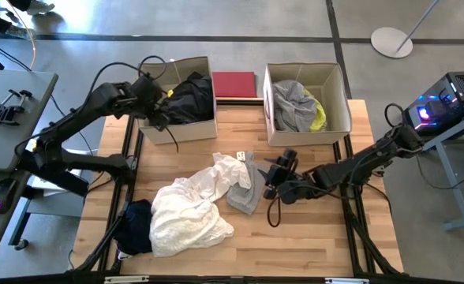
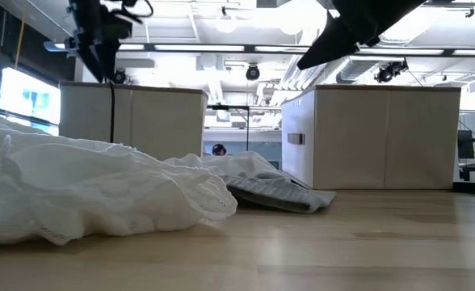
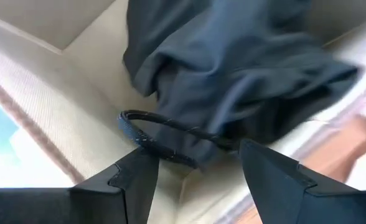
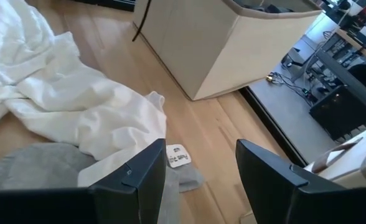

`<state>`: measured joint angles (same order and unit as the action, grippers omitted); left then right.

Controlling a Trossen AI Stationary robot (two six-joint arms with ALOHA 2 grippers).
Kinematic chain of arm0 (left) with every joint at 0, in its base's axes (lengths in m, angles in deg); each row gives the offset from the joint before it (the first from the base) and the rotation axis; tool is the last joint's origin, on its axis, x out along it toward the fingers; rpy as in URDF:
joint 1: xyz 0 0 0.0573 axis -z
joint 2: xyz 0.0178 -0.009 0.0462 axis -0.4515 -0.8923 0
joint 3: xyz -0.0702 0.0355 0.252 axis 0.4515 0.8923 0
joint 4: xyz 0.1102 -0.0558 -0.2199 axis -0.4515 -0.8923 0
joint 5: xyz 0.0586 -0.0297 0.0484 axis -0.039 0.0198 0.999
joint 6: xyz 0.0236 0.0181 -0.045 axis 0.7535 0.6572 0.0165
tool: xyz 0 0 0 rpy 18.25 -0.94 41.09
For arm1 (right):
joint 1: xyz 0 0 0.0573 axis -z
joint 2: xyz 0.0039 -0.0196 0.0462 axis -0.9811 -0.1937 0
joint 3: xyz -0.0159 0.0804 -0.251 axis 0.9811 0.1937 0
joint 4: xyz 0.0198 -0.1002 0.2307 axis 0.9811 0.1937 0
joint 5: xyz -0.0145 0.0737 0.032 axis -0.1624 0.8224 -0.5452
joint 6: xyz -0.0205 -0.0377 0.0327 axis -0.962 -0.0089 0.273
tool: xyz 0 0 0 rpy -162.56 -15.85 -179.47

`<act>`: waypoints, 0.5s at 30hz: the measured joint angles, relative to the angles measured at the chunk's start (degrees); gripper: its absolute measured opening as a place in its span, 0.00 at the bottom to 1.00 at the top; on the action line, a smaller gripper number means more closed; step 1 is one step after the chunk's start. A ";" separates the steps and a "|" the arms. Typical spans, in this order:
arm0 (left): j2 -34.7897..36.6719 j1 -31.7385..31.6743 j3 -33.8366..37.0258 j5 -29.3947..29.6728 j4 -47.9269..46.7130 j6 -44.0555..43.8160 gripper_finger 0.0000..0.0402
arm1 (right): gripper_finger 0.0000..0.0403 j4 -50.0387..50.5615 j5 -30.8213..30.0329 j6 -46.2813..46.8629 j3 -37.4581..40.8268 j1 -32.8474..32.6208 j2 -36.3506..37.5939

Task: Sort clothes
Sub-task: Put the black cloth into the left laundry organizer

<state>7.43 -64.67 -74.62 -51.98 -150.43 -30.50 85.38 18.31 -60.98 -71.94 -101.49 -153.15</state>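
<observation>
My left gripper is open above the left cardboard box. A black garment is heaped inside that box and fills the left wrist view beyond my fingers. My right gripper is open well above the table, beside a grey garment, which also shows in the right wrist view. A white garment lies partly over the grey one. A larger white garment and a dark navy one lie on the table at the near left. The right box holds grey and yellow garments.
A flat dark-red rectangle lies between the boxes at the far edge. A black cable loops in front of my left fingers. A small white label lies on the wood by the white garment. Bare wood shows at the near right.
</observation>
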 joint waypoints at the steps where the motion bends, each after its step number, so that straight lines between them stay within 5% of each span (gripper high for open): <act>1: 0.71 0.33 -0.06 -0.03 0.29 -0.03 0.54 | 0.45 0.02 0.09 -0.02 0.00 0.34 0.00; 8: 5.41 3.58 -3.05 -0.31 -1.64 -2.73 0.54 | 0.45 0.00 0.91 -0.45 0.00 1.88 0.00; 15: 9.69 8.59 4.32 -5.97 -1.75 -17.52 0.54 | 0.45 -0.03 1.09 -0.46 0.00 3.17 0.00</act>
<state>17.13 -56.08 -70.31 -57.96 -152.18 -48.02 85.35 19.40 -61.43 -71.94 -98.32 -153.15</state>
